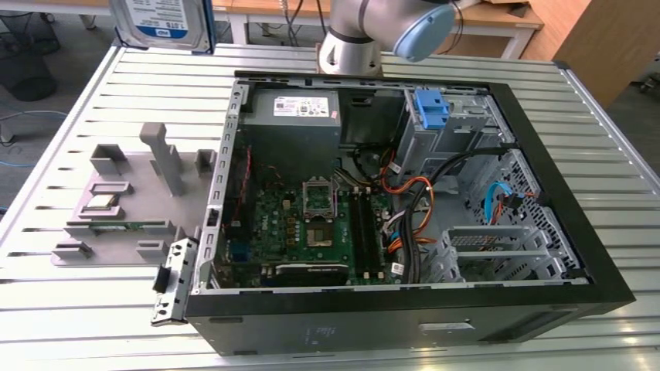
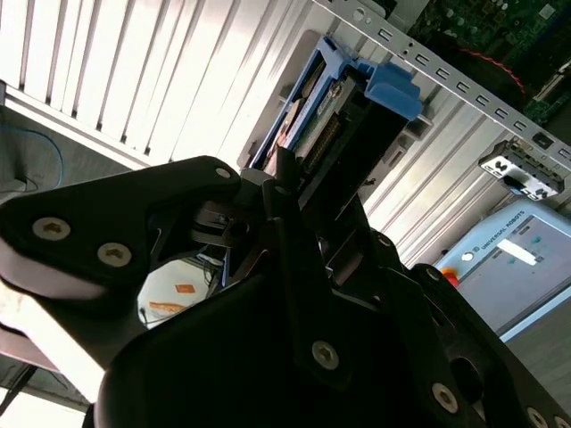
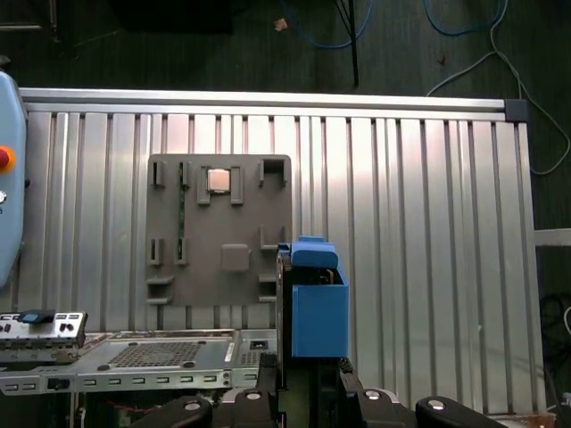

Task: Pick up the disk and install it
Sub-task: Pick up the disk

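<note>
Holding disk (image 3: 317, 308) clamped in gripper (image 3: 308, 390) | slatted aluminium table (image 3: 428, 223) | dark floor (image 3: 178, 53), blue cables (image 3: 464, 33)

You are seeing the disk (image 1: 165, 22) hanging in the air at the exterior view's top left, with its white-and-blue label facing the camera. In both wrist views it is standing edge-on (image 2: 343, 120), its blue carrier bracket (image 3: 317, 308) is wrapping the silver body, and the gripper (image 2: 299, 192) is clamping it.
</note>
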You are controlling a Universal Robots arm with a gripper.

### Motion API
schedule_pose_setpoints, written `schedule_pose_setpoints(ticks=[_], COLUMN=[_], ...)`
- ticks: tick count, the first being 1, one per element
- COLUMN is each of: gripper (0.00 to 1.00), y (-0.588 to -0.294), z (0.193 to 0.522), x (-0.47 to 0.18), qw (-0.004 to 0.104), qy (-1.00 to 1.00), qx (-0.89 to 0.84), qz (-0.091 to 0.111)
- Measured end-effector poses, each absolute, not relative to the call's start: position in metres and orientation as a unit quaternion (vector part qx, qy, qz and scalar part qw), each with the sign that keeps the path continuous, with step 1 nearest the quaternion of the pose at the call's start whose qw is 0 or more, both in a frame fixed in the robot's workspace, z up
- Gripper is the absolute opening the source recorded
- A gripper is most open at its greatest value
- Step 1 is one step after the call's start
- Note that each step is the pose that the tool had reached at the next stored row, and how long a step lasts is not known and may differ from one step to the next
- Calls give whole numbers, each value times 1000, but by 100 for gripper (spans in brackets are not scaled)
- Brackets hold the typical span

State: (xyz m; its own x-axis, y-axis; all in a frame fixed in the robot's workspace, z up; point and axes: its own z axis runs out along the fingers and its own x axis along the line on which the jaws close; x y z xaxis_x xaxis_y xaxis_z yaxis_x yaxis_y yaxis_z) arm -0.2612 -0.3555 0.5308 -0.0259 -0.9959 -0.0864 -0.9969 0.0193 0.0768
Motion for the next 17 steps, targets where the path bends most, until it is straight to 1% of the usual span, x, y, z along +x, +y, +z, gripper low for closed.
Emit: schedule_pose_setpoints(ticks=[12, 14, 17], gripper=[35, 35, 35], y=[-356, -355, -355], z=[531, 531, 530], x=[-246, -246, -246], qw=[4, 6, 15], qy=[714, 714, 714], qx=[-698, -698, -699], qz=[58, 56, 48])
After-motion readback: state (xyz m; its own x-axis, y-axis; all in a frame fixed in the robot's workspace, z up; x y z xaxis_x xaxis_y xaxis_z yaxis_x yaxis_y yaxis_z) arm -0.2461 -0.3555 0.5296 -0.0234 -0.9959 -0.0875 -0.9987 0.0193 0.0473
